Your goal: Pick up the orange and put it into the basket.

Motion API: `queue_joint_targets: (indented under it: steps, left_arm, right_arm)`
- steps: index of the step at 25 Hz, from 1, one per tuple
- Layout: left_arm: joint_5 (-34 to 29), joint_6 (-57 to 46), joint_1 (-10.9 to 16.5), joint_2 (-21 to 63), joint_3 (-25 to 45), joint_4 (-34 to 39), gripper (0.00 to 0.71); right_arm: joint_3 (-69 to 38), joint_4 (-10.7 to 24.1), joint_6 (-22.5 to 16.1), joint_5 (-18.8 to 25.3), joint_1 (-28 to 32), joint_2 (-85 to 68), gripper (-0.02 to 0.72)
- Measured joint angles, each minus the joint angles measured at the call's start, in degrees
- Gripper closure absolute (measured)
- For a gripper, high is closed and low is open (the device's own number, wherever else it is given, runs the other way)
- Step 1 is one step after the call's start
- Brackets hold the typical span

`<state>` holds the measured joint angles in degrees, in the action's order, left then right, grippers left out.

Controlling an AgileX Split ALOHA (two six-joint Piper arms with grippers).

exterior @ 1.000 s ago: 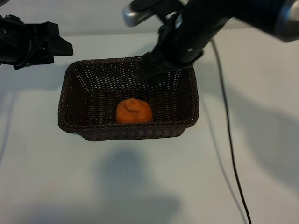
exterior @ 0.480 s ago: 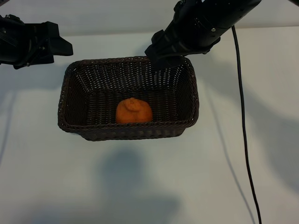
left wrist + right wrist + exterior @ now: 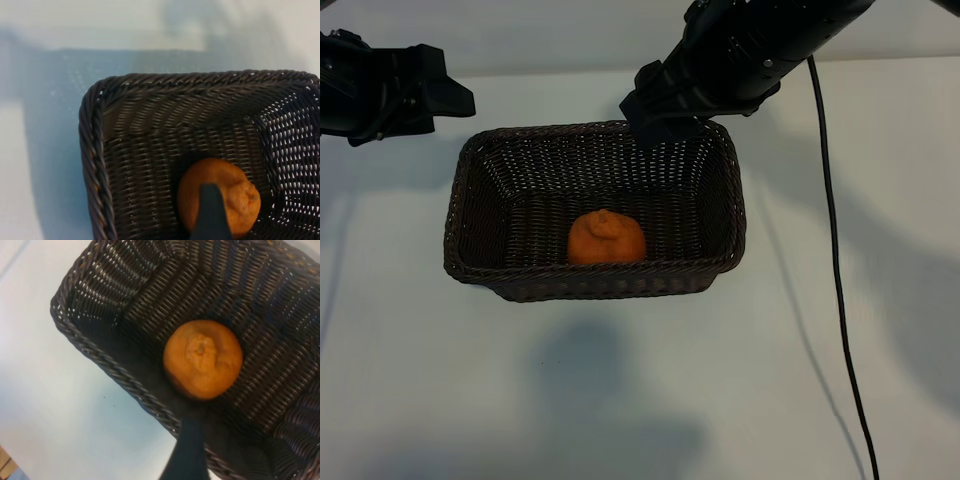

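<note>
White counter [image 3: 620,400] carries the basket [image 3: 470,215]; the orange [image 3: 606,240] lies inside. Right tool [image 3: 655,118] released above the far rim; left tool [image 3: 445,98] released, parked apart.

The orange [image 3: 606,239] is lying in the basket [image 3: 470,200] (near its front wall), which is sitting on the table [image 3: 620,400]

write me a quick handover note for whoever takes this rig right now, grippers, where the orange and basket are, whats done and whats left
Right gripper: open and empty, above the far rim of the basket.
Left gripper: open and empty, parked beyond the basket's far left corner.
Orange: lying on the basket floor near the front wall, nub up, nothing touching it.
Done: the orange is in the basket and released.
Left: probably only to pull the right arm clear of the basket.
</note>
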<state>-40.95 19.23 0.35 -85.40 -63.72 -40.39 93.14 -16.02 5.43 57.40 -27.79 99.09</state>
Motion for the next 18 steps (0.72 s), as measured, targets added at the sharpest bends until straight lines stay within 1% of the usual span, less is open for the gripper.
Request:
queue_joint_targets:
  steps: [18]
  left_arm:
    - [-0.36,0.11,0.0,0.0,0.0,0.05,0.164]
  right_arm:
    - [0.0,-0.22,0.0,-0.13,0.0,2.82,0.105]
